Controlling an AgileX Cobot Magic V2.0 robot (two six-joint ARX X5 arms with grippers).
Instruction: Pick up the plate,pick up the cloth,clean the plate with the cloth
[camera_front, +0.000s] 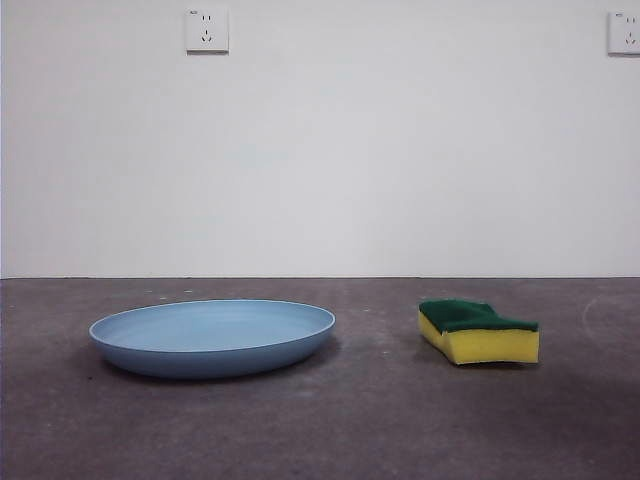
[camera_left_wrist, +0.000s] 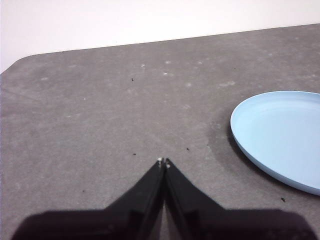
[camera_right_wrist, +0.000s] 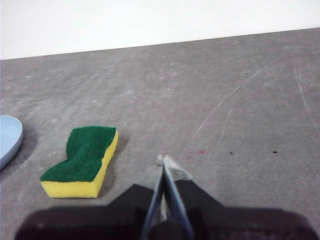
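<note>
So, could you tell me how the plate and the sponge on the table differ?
The plate is round, shallow and one light blue; the sponge is a wavy-sided block, yellow foam under a dark green layer. The plate is much wider than the sponge. Both lie flat on the grey table, apart, with neither gripper touching them.

Left wrist view. The left arm's black two-jawed gripper (camera_left_wrist: 164, 163) hangs over the speckled dark grey table surface (camera_left_wrist: 115, 115), its jaws pressed together tip to tip and holding nothing. The large, shallow, round light blue plate (camera_left_wrist: 282, 135) lies flat nearby, apart from the gripper and partly cut off by the frame edge.
</note>
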